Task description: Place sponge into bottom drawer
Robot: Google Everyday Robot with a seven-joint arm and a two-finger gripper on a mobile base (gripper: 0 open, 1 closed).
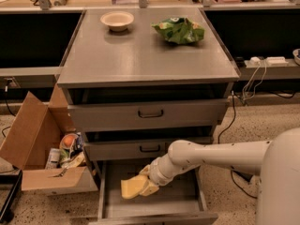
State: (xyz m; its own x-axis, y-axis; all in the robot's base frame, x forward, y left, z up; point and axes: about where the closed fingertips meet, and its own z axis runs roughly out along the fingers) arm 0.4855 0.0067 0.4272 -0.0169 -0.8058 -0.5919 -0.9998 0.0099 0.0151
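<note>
The pale yellow sponge [131, 187] is held in my gripper [142, 184] just above the open bottom drawer [183, 200], over its left part. My white arm reaches in from the lower right. The gripper is shut on the sponge, with yellowish fingers [149, 188] around its right end. The bottom drawer is pulled out, and its plain grey floor shows to the right of the sponge. I cannot tell whether the sponge touches the floor.
The grey cabinet top [140, 55] carries a cream bowl [117, 20] and a green snack bag [179, 30]. Two upper drawers with dark handles [150, 113] are slightly open. An open cardboard box [42, 144] with items stands on the floor at left. Cables [248, 86] lie at right.
</note>
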